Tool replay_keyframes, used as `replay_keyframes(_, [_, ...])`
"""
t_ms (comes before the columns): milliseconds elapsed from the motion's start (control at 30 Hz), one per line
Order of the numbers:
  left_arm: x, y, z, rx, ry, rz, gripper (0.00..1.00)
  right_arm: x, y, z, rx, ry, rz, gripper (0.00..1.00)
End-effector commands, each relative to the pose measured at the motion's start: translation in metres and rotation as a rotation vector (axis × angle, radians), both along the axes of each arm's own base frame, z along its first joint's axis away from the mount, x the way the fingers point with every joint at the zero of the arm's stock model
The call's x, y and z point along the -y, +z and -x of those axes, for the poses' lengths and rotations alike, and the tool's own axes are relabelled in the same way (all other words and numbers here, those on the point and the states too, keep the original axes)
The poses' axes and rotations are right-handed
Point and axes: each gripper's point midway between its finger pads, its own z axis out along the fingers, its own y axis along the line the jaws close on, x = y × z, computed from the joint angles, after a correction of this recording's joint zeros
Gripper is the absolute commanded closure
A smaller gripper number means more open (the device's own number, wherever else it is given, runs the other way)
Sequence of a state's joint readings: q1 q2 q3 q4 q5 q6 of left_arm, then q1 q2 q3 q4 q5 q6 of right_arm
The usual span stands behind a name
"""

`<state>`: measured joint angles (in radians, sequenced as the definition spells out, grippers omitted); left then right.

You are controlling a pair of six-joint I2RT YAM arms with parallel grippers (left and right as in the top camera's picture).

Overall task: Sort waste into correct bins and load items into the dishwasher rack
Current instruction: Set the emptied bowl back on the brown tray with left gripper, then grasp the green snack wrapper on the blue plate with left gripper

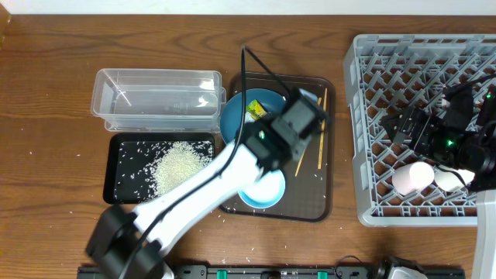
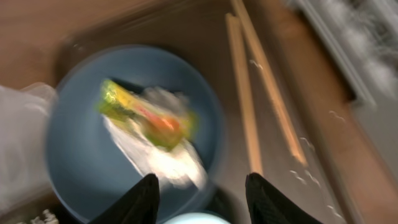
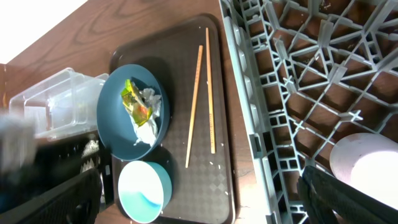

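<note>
The blue plate (image 1: pixel 236 116) lies on the brown tray and holds the yellow-orange-green wrapper (image 2: pixel 146 115) and the white tissue (image 2: pixel 163 158). My left gripper (image 2: pixel 202 199) is open and empty, just above the plate's near rim; in the overhead view it (image 1: pixel 298 116) hangs over the plate's right edge. The white bowl (image 1: pixel 263 190) sits in front of the plate. Two chopsticks (image 1: pixel 310 143) lie to the right. My right gripper (image 1: pixel 415 128) is open and empty over the grey rack (image 1: pixel 364 139). The pink cup (image 1: pixel 411 177) and white cup (image 1: pixel 448 180) stand in the rack.
The clear tub (image 1: pixel 155 97) stands at the back left, with nothing seen in it. The black tray (image 1: pixel 124 155) in front of it holds a heap of rice (image 1: pixel 182 164). Loose grains lie on the brown tray (image 1: pixel 310 198). The left arm crosses the tray diagonally.
</note>
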<state>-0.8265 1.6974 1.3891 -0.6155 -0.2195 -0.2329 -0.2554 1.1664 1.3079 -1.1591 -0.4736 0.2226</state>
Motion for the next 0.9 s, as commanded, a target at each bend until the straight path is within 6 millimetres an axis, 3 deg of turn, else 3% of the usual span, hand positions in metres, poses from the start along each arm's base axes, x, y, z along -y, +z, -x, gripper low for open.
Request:
replay_keyframes(0, [-0.029,-0.040,-0.036,-0.007,0.044,-0.131,0.52,-0.002,0.002,0.000,0.006,0.013,0.005,0.01])
replay_keyframes(167, [-0.038,-0.084,-0.055,-0.151,0.137,-0.008,0.35,-0.002,0.000,0.002,-0.006,0.013,0.003,0.01])
replay_keyframes(367, [-0.041,-0.098,-0.064,-0.296,0.345,0.223,0.32,-0.002,0.000,0.002,-0.005,0.013,0.003,0.01])
replay_keyframes(700, [-0.043,-0.109,-0.050,-0.422,0.554,0.340,0.40,-0.002,0.000,0.003,-0.010,0.014,0.002,0.01])
replay_keyframes(867, [-0.045,-0.110,-0.051,-0.428,0.594,0.356,0.55,-0.003,-0.001,0.005,-0.020,0.014,-0.001,0.01])
